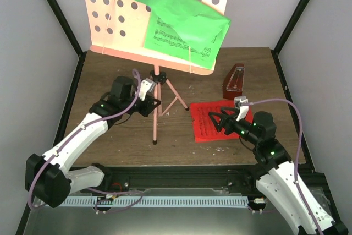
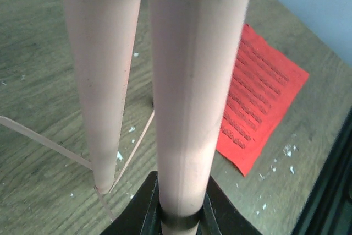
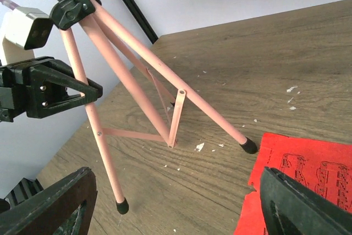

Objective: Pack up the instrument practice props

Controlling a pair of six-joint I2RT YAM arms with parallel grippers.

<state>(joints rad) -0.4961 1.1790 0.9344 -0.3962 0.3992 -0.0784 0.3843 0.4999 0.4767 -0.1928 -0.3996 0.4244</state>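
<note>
The pink music stand point(image 1: 110, 15) stands on its tripod at the back left, with a green music sheet point(image 1: 184, 26) draped over its hole-dotted desk. My left gripper point(image 1: 150, 106) is shut on the stand's near leg point(image 2: 187, 108), and its black jaws press both sides of the tube point(image 3: 77, 81). A red music sheet point(image 1: 206, 125) lies flat on the table right of the tripod. My right gripper point(image 1: 218, 119) hovers open over the sheet's left part point(image 3: 308, 163), its fingers point(image 3: 49, 202) wide apart and holding nothing. The reddish-brown metronome point(image 1: 235, 78) stands behind the red sheet.
Black frame posts point(image 1: 294, 15) and pale walls close in the wooden table point(image 1: 110, 136) on the left, right and back. A black rail point(image 1: 181, 177) runs along the near edge. White crumbs point(image 3: 199, 147) dot the wood near the tripod feet point(image 3: 122, 206).
</note>
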